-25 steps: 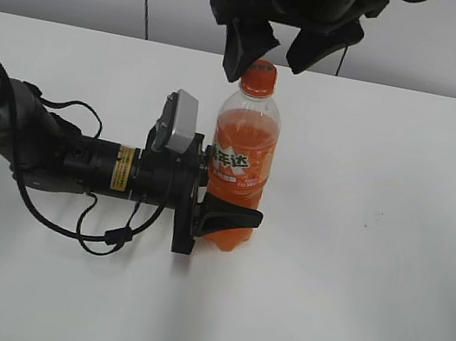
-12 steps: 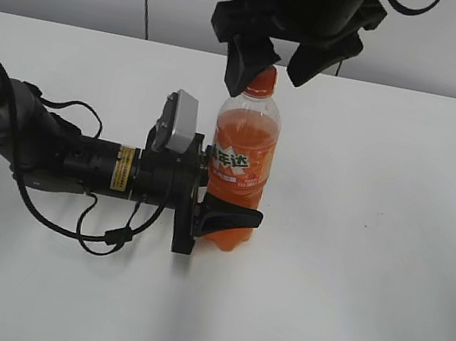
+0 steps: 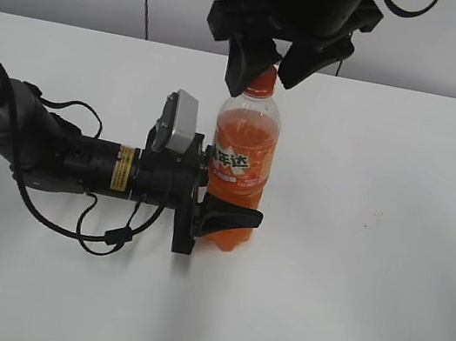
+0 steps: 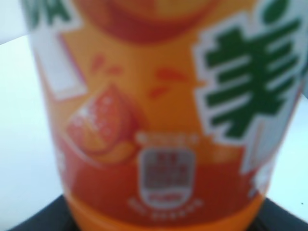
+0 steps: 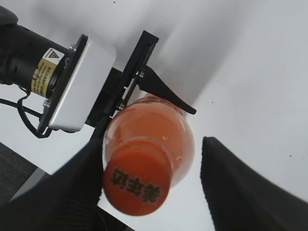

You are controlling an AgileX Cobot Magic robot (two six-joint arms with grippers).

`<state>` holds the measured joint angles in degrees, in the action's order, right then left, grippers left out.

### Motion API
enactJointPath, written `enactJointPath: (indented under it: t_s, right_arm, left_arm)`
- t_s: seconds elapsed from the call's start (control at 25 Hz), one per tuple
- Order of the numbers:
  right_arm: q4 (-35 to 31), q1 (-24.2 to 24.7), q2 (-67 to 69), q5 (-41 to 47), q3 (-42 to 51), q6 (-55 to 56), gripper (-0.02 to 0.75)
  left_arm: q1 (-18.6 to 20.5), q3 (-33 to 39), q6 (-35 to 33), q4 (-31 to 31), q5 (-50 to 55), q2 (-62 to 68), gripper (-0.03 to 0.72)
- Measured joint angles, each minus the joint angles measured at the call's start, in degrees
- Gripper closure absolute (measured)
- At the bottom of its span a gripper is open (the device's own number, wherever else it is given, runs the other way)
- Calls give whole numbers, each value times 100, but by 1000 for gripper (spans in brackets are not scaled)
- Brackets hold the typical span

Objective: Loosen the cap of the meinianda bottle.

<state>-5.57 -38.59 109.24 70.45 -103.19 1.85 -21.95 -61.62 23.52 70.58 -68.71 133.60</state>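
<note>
Orange and ribbed, the cap [image 3: 262,79] tops the meinianda bottle [image 3: 239,172], which stands upright on the white table [image 3: 373,249] just right of centre in the exterior view. In the right wrist view the cap [image 5: 137,183] sits low and left of centre, dark print on its top, with the bottle's shoulder [image 5: 159,130] behind it. The right gripper [image 3: 270,59] reaches down from the top of the exterior frame, its two black fingers spread apart on either side of the cap; the left-hand finger [image 5: 82,183] lies against the cap's edge, the other [image 5: 240,187] stands clear of it. The left gripper [image 3: 212,212] comes in from the left, lying low along the table, and is clamped on the bottle's lower body. Its wrist view is filled by the blurred orange label [image 4: 159,120].
</note>
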Motion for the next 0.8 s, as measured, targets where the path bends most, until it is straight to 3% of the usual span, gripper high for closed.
enactJointPath:
  t_s: [0.32,0.56,0.8]
  right_arm:
    - [-63,0,-17,0,0,-6,290]
    - [-102,0,-17,0,0,-18,440]
    - [-108,0,-19,0,0,-374,440]
  left_arm:
    - [0,0,0,0,0,0,297]
    - [0,0,0,0,0,0,297]
    - [0,0,5,0,0,0,297]
